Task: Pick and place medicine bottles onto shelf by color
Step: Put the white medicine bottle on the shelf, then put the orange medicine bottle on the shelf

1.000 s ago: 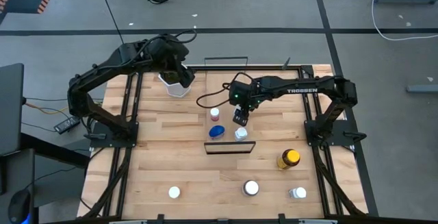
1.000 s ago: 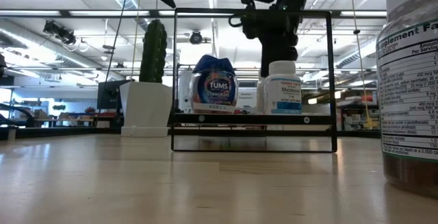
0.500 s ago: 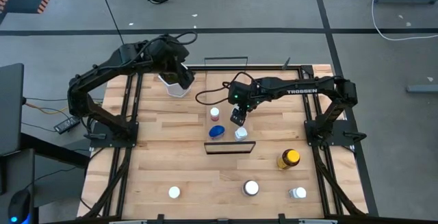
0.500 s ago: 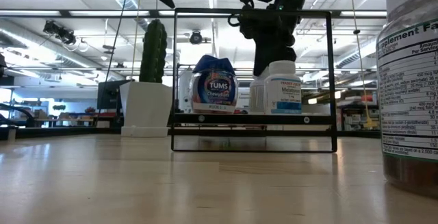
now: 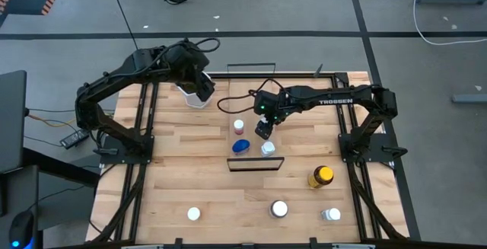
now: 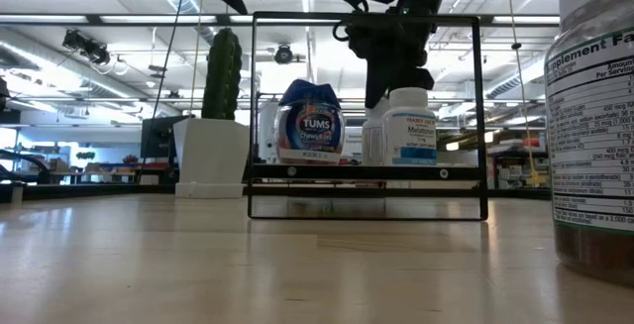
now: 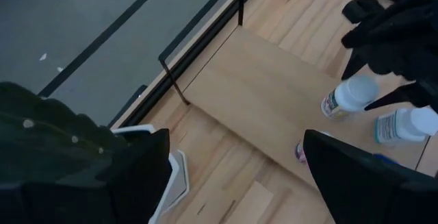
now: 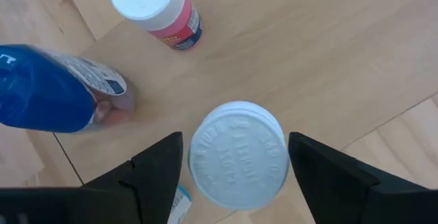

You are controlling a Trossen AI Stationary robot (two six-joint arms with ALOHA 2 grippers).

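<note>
Four medicine bottles stand on the light-wood shelf (image 5: 255, 100): a pinkish white-capped one (image 5: 239, 126), a blue-lidded one (image 5: 241, 146) and two white ones (image 5: 268, 148). My right gripper (image 5: 264, 129) hangs open just above the far white bottle's cap (image 8: 236, 154), one finger on either side and touching nothing. My left gripper (image 5: 202, 87) is open and empty over the white cactus pot (image 5: 193, 100) at the far left. The amber yellow-capped bottle (image 5: 321, 176) and three white-capped bottles (image 5: 194, 214) (image 5: 279, 209) (image 5: 330, 215) stand on the near part of the table.
Thin black wire rails stand at the shelf's near end (image 5: 256, 164) and far end (image 5: 251, 67). The cactus pot (image 6: 212, 156) stands left of the shelf. The amber bottle (image 6: 594, 126) looms close in the low view. Bare tabletop (image 5: 183, 165) lies left of the shelf.
My right gripper has drawn a little away from the near white bottle toward the far left and tipped. This uncovers the second white bottle behind it in the low view. The bottles have stayed put. My left gripper has shifted slightly over the cactus pot.
</note>
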